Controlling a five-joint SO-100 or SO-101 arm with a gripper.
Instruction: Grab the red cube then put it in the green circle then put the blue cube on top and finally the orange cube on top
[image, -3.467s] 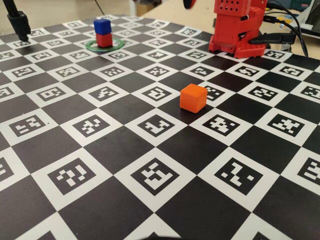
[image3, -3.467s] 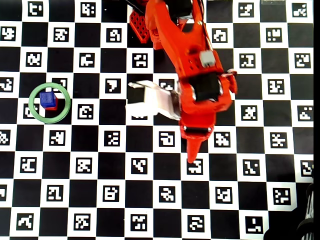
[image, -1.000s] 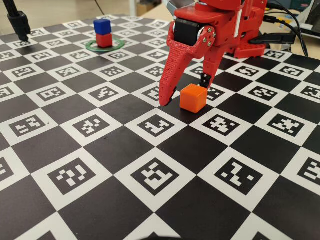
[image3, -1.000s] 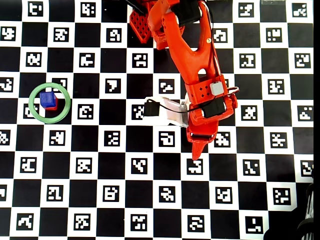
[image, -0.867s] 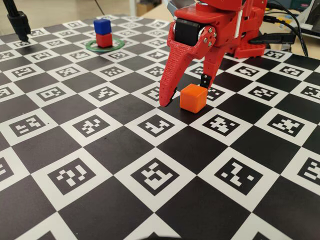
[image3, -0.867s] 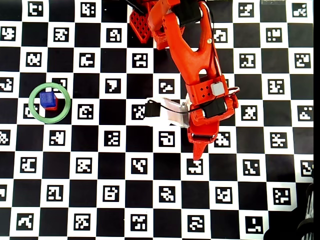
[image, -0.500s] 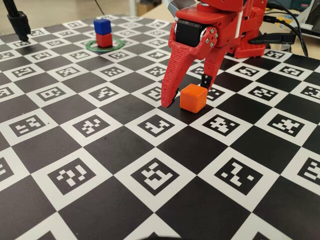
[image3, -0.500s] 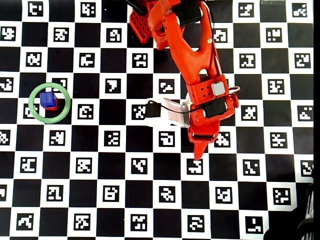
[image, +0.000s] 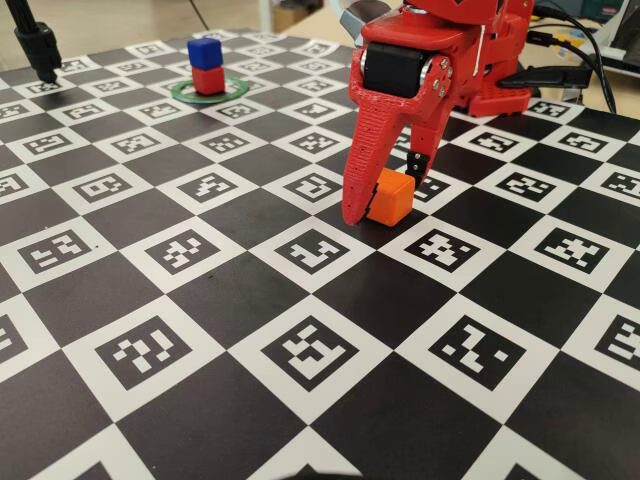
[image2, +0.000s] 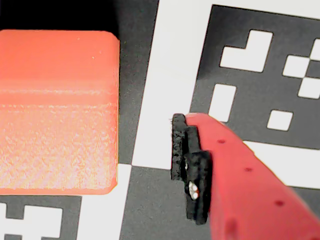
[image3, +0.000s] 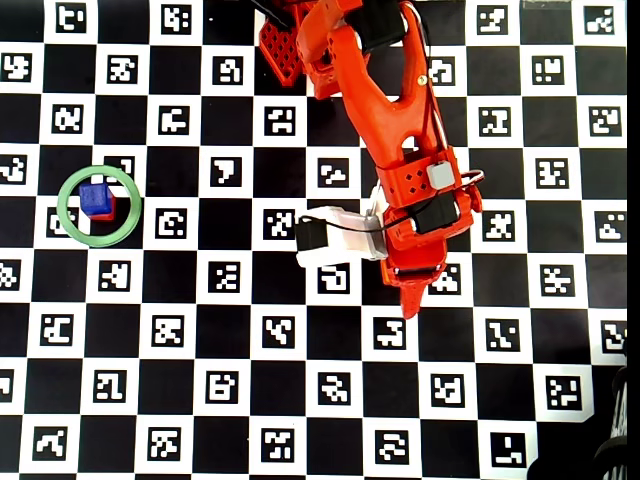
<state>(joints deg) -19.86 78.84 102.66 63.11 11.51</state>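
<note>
My pincer (image: 385, 205) straddles the orange cube (image: 391, 197), jaws apart; the wrist view shows a gap between the cube and my black pad (image2: 189, 170). This is the last pick, I judge: next comes closing squarely, then lifting. Open board (image: 150, 270) lies between here and the far green circle (image: 208, 91), where the blue cube (image: 204, 52) sits on the red cube (image: 208, 79).

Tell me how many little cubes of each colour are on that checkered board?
Red cube: 1
Blue cube: 1
Orange cube: 1
Total: 3
</note>
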